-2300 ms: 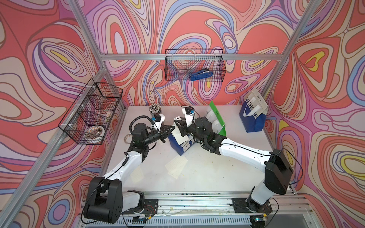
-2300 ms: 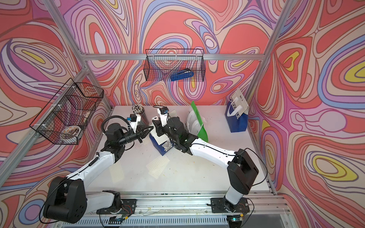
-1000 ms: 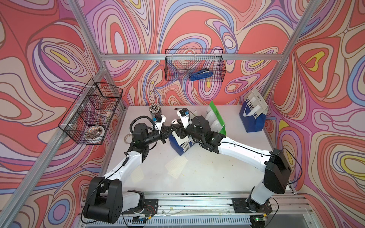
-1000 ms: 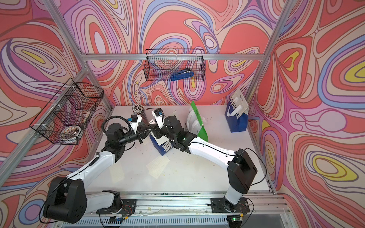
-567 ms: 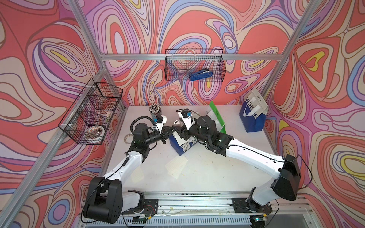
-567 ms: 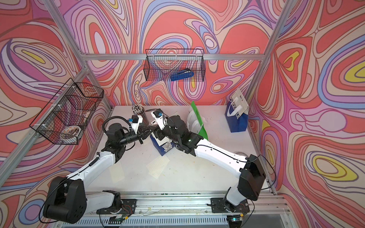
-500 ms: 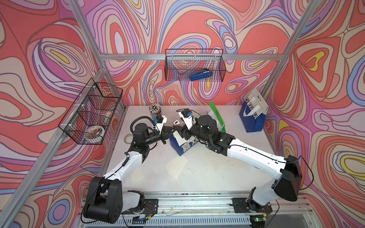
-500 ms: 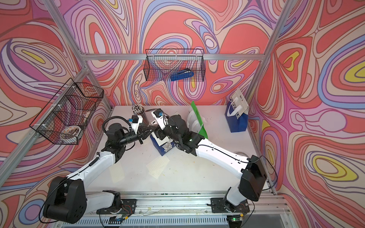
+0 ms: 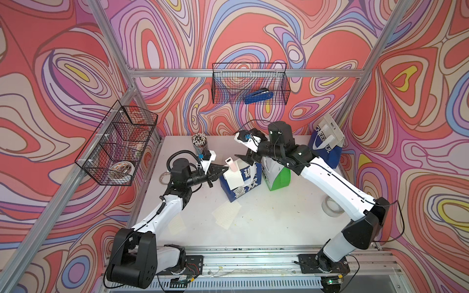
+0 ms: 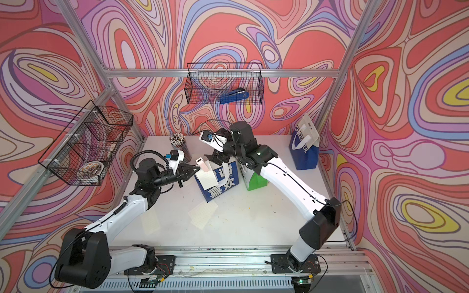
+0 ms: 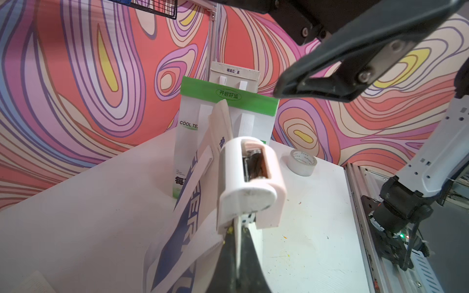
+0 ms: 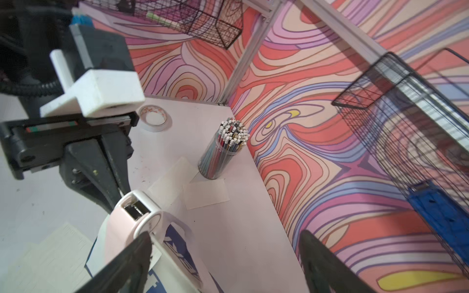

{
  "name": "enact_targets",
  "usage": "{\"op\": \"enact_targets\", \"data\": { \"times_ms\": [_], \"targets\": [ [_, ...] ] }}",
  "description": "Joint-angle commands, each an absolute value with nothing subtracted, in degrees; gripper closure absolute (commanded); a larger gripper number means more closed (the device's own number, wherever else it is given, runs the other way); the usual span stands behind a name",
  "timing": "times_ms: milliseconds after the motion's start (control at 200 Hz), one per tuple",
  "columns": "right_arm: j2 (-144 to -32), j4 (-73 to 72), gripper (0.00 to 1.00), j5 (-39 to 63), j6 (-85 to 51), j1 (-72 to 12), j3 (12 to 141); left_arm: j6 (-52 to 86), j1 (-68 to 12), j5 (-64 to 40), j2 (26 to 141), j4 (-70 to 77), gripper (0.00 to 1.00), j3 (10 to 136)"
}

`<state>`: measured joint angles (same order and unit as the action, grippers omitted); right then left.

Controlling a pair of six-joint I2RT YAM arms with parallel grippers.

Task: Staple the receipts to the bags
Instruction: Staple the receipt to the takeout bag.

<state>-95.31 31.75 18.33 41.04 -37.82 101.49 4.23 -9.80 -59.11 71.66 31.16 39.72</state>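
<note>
At the rim of the blue-white bag (image 9: pixel 247 187), mid-desk (image 9: pixel 266 223), the left gripper's (image 9: pixel 218 173) jaws were closed on a thin white edge, apparently the receipt (image 9: pixel 234 178) held to the bag, with the small stapler (image 9: pixel 229 163) straddling it. The right gripper (image 9: pixel 247 157) hovered just beside, jaws wide and empty. Stapling this bag seemed the step in hand; next the stapler wanted squeezing or lifting off — whether a staple sat in the paper could not be made out.

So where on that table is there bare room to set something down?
Roomiest: the bare table in front of the green bag, between the loose receipts and the tape roll, though the right arm overhangs it. Crowded: mid-table, where the left gripper pinches a receipt to the blue bag, stapler and open right gripper alongside.
</note>
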Motion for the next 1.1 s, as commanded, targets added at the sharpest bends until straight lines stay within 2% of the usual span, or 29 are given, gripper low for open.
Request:
{"op": "enact_targets", "data": {
  "times_ms": [0,80,155,446,746,997,1097],
  "targets": [
    [-102.75,53.14,0.08,26.54,53.82,-38.06,109.84,1.64,-10.02,-62.97,69.87,37.1,1.0,40.0],
    [-109.11,65.1,0.08,29.78,56.86,-38.05,118.89,0.02,-10.02,-63.35,69.61,35.43,1.0,40.31],
    [-111.77,69.49,0.08,32.02,59.3,-38.03,121.38,-1.55,-10.02,-63.72,69.29,34.0,1.0,40.52],
    [-112.22,70.85,0.09,34.44,60.29,-37.89,120.42,-2.42,-10.11,-63.18,68.97,31.47,1.0,41.13],
    [-112.82,66.04,0.11,34.92,57.3,-37.79,120.42,-2.89,-10.11,-64.21,68.56,32.08,1.0,40.97],
    [-115.91,69.2,0.16,37.89,58.07,-37.79,124.11,-3.23,-10.11,-64.68,68.39,32.23,1.0,40.85],
    [-116.19,70.58,0.22,39.58,58.76,-37.79,124.1,-3.32,-10.11,-64.77,68.43,32.25,1.0,40.87]
  ]
}}
